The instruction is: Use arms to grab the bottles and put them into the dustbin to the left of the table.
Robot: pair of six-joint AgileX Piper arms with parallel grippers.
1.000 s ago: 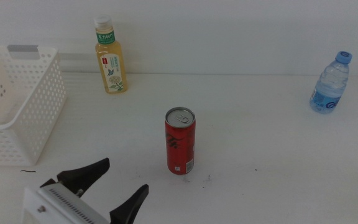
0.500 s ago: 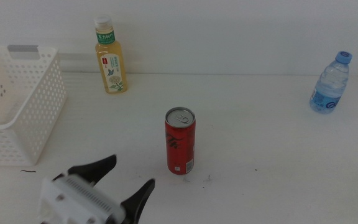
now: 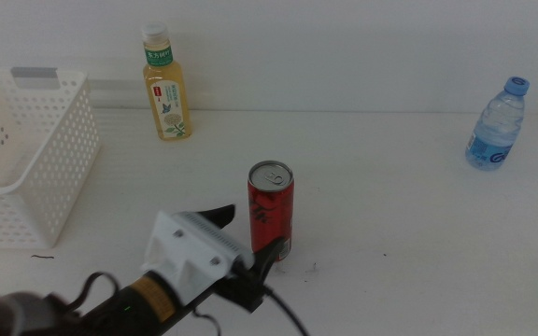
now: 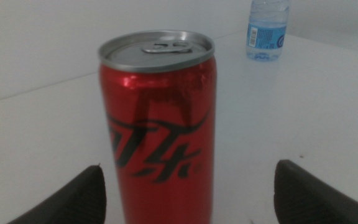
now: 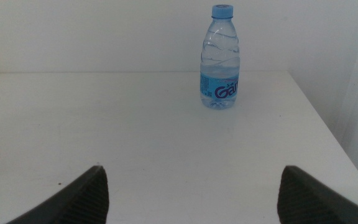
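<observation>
While the left hand (image 3: 247, 236) sits low at the front of the plain white flat surface (image 3: 390, 205), its two dark jaws are spread wide w/ nothing gripped, one on either side of the slim red drink can w/ the silver top (image 3: 271, 211). The can stands upright near the middle of the surface; in the left wrist view it (image 4: 159, 124) fills the gap btwn the jaws, closer to one jaw than the other, and I can't tell if either jaw touches it. The right hand (image 5: 191, 190) shows only in its own wrist view, jaws also wide apart and empty, pointed at the clear blue-capped water bottle (image 5: 220, 57), which is well clear of it. Off to the left side sits the white perforated rectangular plastic basket w/ a grey strip on its rim (image 3: 35, 159), apart from the can. Further back, the yellowish tea bottle w/ green label and white cap (image 3: 164, 86) stands upright by the far edge, just right of the basket. The water bottle (image 3: 497, 124) stands at the far right, well apart from everything else.
</observation>
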